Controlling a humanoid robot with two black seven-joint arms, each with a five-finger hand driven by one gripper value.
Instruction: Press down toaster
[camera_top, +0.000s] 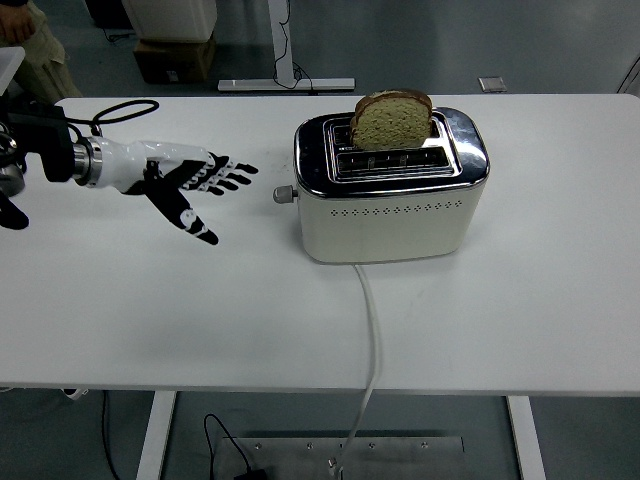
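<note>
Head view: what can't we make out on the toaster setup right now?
- Toaster: far side and right end face away from the camera.
- Lever knob: its slot is too small to read.
- Bread slice: lower part is hidden inside the slot.
- Cord: runs under the table edge; plug unseen.
- Left hand: arm cut off by the left edge.

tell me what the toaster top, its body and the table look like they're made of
Toaster top: likely polished metal or chrome plating, since it mirrors the room brightly. Toaster body: cream, smooth with a soft sheen and a row of small vent holes, painted metal or plastic, hard to tell which. Table: white, flat, matte top, probably laminate, with no grain showing.
</note>
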